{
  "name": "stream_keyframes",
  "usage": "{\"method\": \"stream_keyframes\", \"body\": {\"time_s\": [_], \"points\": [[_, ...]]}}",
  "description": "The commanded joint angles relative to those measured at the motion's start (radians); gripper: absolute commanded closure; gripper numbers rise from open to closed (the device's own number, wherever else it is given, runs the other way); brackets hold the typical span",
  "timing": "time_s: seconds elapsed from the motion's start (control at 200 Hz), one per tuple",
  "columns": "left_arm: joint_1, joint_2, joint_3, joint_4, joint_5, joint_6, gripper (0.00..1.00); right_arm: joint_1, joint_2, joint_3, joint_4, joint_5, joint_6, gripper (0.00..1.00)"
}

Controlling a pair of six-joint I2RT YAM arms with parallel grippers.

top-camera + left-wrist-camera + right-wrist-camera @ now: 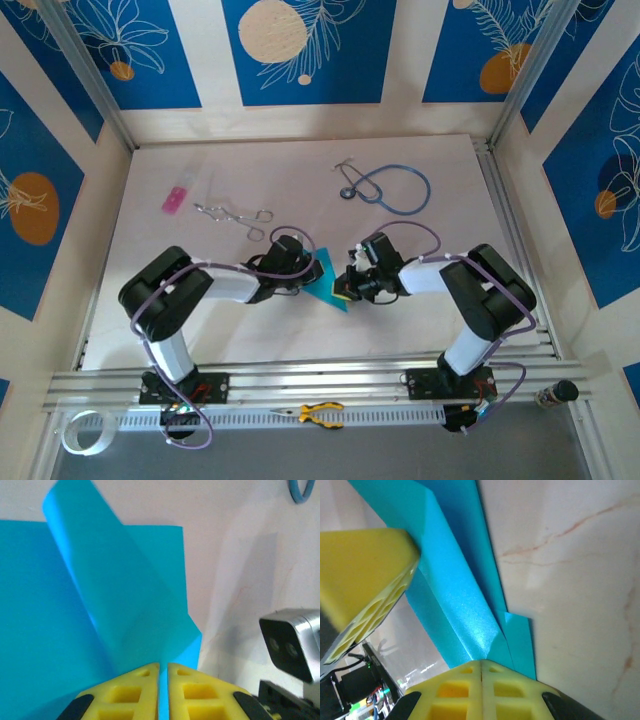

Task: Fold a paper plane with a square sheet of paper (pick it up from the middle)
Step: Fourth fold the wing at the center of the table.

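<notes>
The square sheet of paper (pixel 326 285) sat near the middle of the table (pixel 300 170), between the two wrists and already creased into a smaller angular shape; in the left wrist view one flap stood up and curled away from the flatter part, while in the right wrist view a sharp fold ran straight out from the fingertips. The left gripper (pixel 163 667) had its yellow fingers (pixel 130 692) drawn almost together, with only a sliver of cyan showing in the slit, so it appeared to be pinching the sheet's edge; the right gripper (pixel 481 662) had its fingers pressed flat together on the paper where the crease began. The sheet looked very light and limp, with no stiffness of its own beyond what the folds lent it; the standing flap suggested that any free part would sag or spring back unless held or pressed down. The matte surface probably gave the pads fair friction, yet so thin a layer could slide out of a loose pinch, and a hard tug between the two arms might tear or wrinkle it; the soundest hold seemed to be on a crease or doubled edge, close to the fold being worked, with the table taking the rest.
</notes>
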Motion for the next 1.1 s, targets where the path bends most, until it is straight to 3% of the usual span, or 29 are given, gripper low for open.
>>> {"method": "stream_keyframes", "body": {"time_s": [0.0, 0.44, 0.795, 1.095], "points": [[-0.005, -0.039, 0.0, -0.062, 0.059, 0.083, 0.88, -0.021, 0.032, 0.011, -0.102, -0.038, -0.074, 0.97], [-0.014, 0.082, 0.082, -0.021, 0.263, 0.144, 0.89, -0.034, 0.041, 0.017, -0.115, -0.044, -0.084, 0.98], [0.029, 0.109, 0.063, -0.156, 0.16, 0.177, 0.91, -0.035, 0.056, 0.013, -0.14, -0.027, -0.094, 0.98], [0.123, 0.139, 0.084, -0.142, 0.177, 0.214, 0.92, -0.034, 0.07, 0.007, -0.181, -0.011, -0.124, 0.99]]}}
